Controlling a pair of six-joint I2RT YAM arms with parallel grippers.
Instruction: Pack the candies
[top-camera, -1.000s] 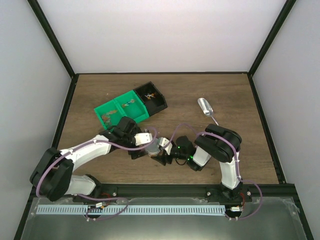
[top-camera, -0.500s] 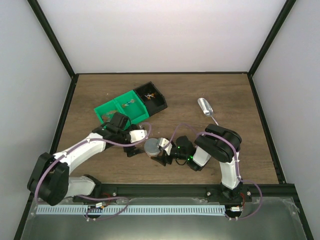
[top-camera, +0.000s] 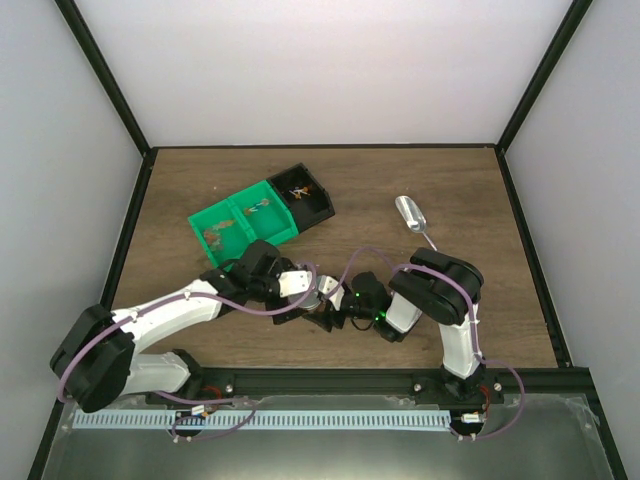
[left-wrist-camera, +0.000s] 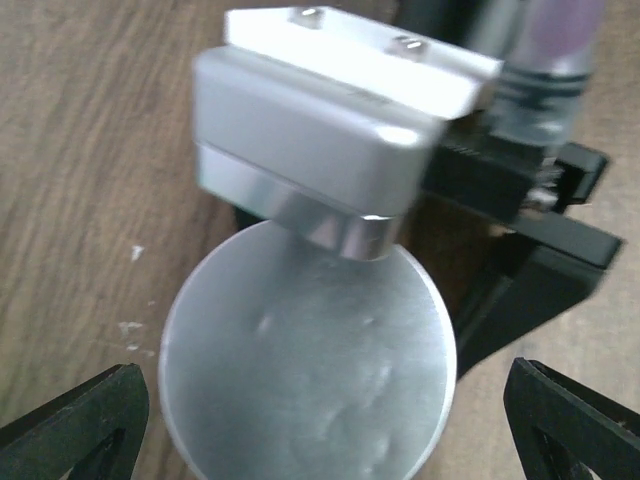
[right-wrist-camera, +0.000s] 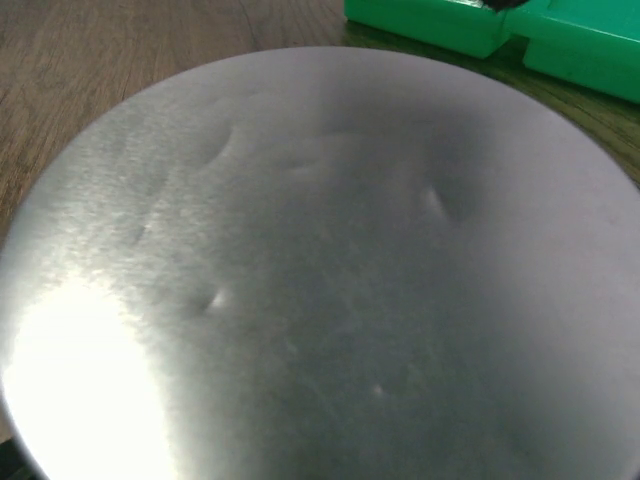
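Having been brought back astride the round grey lid (left-wrist-camera: 305, 375) clasped by the right gripper (top-camera: 327, 305), the left gripper (left-wrist-camera: 320, 425) is spread wide, while candies (top-camera: 212, 237) are seen as orange specks in the green tray (top-camera: 276, 229).

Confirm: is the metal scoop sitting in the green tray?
No, the scoop lies on the bare table, apart from the green tray, to its right.
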